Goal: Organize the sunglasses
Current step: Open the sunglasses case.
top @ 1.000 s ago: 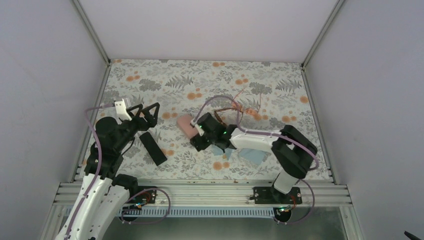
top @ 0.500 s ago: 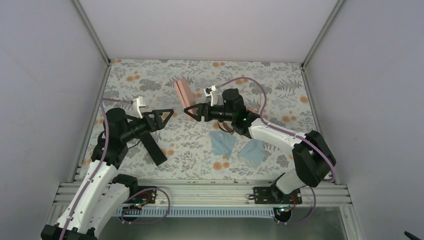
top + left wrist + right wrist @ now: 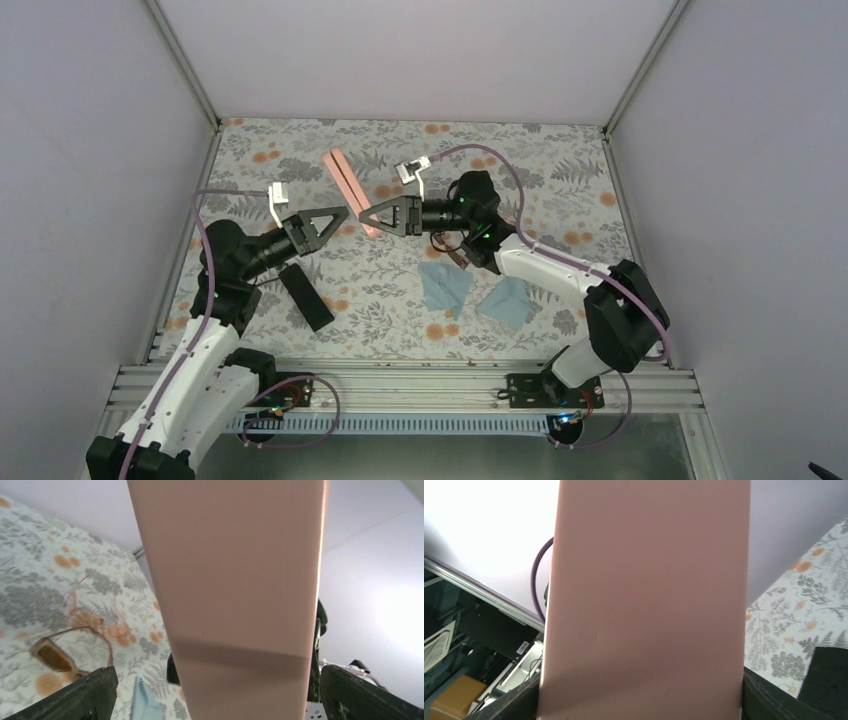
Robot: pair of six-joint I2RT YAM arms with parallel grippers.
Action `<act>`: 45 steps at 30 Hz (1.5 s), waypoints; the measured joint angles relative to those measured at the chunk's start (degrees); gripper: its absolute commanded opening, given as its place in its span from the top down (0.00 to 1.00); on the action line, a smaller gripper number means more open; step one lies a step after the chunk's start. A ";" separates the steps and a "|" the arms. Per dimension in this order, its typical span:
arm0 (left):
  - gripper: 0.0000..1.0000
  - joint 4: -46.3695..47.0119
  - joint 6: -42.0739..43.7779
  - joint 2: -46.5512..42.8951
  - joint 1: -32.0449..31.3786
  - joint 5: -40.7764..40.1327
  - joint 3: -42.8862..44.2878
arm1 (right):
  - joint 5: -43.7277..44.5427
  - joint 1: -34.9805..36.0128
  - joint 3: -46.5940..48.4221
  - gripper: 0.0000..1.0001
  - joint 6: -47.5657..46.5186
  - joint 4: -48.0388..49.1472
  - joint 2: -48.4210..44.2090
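The dark brown sunglasses [image 3: 55, 655] and the pale orange-pink sunglasses [image 3: 95, 615] lie on the floral mat beyond the case in the left wrist view. In the top view only a bit of the brown pair [image 3: 458, 254] shows under the right arm. My right gripper [image 3: 368, 220] is shut on the pink case [image 3: 345, 180] and holds it above the mat, with its fingers [image 3: 774, 695] against the case's edges [image 3: 644, 605]. My left gripper [image 3: 340, 220] is open, its fingers [image 3: 90, 695] wide apart either side of the case [image 3: 235, 580] and not gripping it.
A black oblong case [image 3: 305, 295] lies on the mat near the left arm. Two light-blue cloths [image 3: 443, 285] [image 3: 505, 303] lie at the front centre, one also showing in the left wrist view [image 3: 145, 702]. Grey walls enclose the mat [image 3: 300, 150].
My right gripper has lifted the pink case off the mat and swung it up and left. My left gripper has moved right and now straddles the case.
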 measured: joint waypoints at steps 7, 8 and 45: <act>0.00 8.59 -4.35 1.73 -0.24 0.90 0.00 | -0.96 2.36 2.05 0.41 1.90 2.16 1.22; 0.00 9.64 -4.87 1.99 -0.26 0.92 0.00 | -1.03 2.67 2.05 0.41 2.05 2.23 1.33; 0.47 3.23 -2.40 3.45 -0.31 0.74 1.75 | 3.82 -2.32 0.48 0.22 0.63 -5.79 -0.83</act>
